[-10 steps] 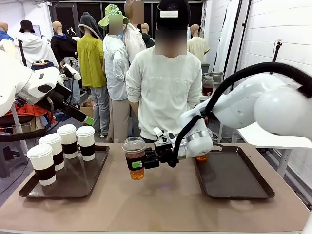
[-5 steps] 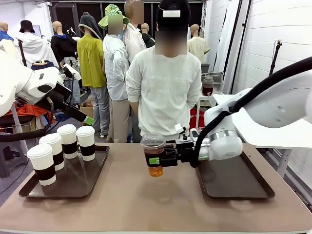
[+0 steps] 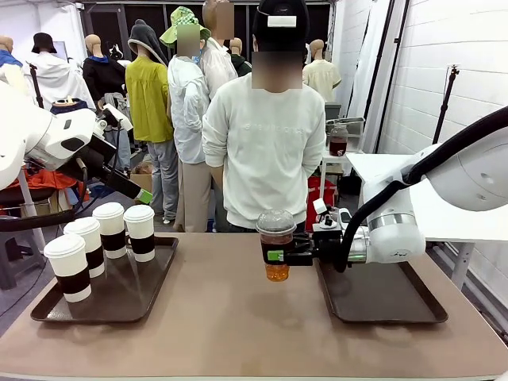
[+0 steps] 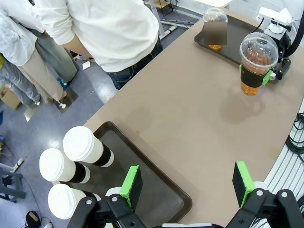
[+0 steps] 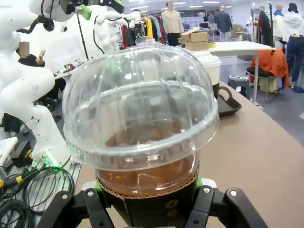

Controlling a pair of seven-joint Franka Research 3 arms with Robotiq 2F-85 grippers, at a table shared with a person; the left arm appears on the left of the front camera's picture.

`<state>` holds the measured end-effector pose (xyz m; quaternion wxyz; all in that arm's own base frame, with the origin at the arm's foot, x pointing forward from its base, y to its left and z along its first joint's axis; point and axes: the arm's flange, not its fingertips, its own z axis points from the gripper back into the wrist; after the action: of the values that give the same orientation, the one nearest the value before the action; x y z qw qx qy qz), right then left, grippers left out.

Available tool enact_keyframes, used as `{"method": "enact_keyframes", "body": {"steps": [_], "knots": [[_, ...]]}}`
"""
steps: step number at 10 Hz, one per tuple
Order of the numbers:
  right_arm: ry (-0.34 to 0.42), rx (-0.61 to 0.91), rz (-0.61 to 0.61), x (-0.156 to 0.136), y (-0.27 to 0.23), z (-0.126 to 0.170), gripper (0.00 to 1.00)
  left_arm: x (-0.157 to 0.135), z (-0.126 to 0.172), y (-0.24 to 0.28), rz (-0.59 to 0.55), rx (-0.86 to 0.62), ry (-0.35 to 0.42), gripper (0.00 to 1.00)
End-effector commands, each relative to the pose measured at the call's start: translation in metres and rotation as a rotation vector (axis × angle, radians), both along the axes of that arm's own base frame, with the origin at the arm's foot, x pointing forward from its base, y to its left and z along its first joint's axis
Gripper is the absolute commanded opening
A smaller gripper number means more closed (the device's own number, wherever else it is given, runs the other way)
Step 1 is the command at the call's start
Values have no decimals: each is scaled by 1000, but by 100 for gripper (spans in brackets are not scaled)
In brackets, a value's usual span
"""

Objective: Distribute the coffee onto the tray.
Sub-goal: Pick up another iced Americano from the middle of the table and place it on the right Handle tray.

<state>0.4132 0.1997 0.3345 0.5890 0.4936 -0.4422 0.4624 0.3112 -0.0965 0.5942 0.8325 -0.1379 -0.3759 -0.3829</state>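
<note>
My right gripper [image 3: 278,255] is shut on a clear dome-lidded iced coffee [image 3: 277,246], holding it upright in the air just left of the right tray [image 3: 381,305]. The same cup [image 5: 142,128] looms close in the right wrist view, a finger on each side. A second iced coffee [image 4: 214,29] stands on the far corner of that tray [image 4: 235,40]. Several white paper cups with brown bands [image 3: 111,228] stand on the left tray [image 3: 119,298]. My left gripper [image 4: 187,180] hangs open and empty high above the left tray [image 4: 156,194] and its cups [image 4: 85,145].
A person in a white sweatshirt [image 3: 266,143] stands at the table's far edge, hands behind the back. Bare brown tabletop [image 3: 230,317] lies between the two trays. The right tray's near part is bare. Cables hang past the table edge [image 4: 297,142].
My right gripper has carried the iced coffee rightward, from above the table's middle to the right tray's left edge. The left arm and paper cups have not moved.
</note>
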Motion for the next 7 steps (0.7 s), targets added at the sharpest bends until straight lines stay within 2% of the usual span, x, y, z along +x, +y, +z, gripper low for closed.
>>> {"method": "enact_keyframes", "body": {"steps": [1, 5, 7], "knots": [[0, 0, 0, 0, 0, 0, 68, 0, 0, 2, -22, -5, 2, 100], [4, -8, -1, 0, -1, -3, 68, 0, 0, 2, -22, -5, 2, 100], [-18, -21, -25, -3, -31, 1, 68, 0, 0, 2, -22, -5, 2, 100]]}}
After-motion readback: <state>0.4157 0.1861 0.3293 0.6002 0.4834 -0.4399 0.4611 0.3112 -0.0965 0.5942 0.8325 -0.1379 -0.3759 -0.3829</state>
